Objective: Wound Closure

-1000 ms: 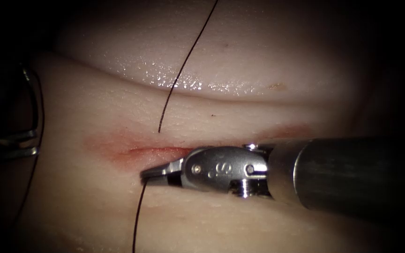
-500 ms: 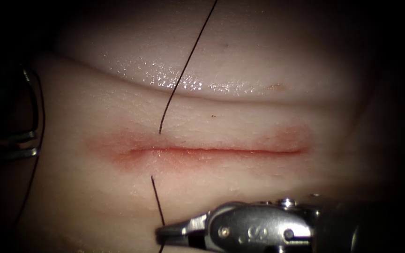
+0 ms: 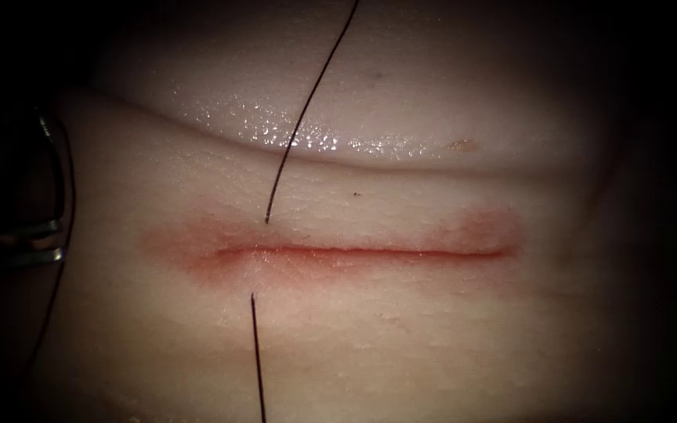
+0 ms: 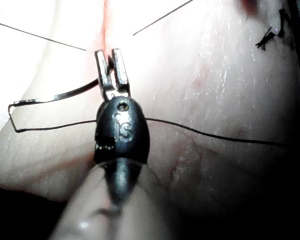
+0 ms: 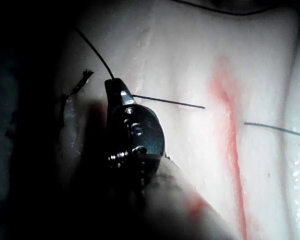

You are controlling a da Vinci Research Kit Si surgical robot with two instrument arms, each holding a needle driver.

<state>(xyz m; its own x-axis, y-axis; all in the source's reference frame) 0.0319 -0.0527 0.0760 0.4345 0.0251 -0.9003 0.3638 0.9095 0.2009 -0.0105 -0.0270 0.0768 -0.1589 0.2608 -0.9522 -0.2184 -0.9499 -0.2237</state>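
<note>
the tissue (image 3: 432, 180) is pale and wet, and the cut (image 3: 354, 251) runs across it as one thin closed line. red fluid (image 3: 487, 227) stains the skin along the cut, most at its two ends.

the left tool (image 4: 110, 52) is beyond the left end of the cut, well apart from it, at the dark edge of the tissue. its two jaws are narrow and closed on the needle (image 4: 55, 95). they hold it at the part of the curve far from the end where the thread is fixed. the exact place on the curve i cannot tell, because the jaws hide it. the needle is out of the tissue, and its free part reaches away from the jaws above the tissue, with no part of it inside.

the right tool (image 5: 114, 82) is on the near side of the cut, apart from it. its jaws are closed on the thread (image 3: 307, 110), which bends where it meets their tip.

the thread passes under the cut near its left end. one piece goes into the skin just above the cut and from there runs up and away over the tissue. another piece comes out just below the cut and runs straight away from it. from the needle's end, the thread makes a short turn and then runs behind the left tool, across the tissue.

some short cut ends of thread (image 4: 270, 35) stand on the tissue, well apart from the cut.
</note>
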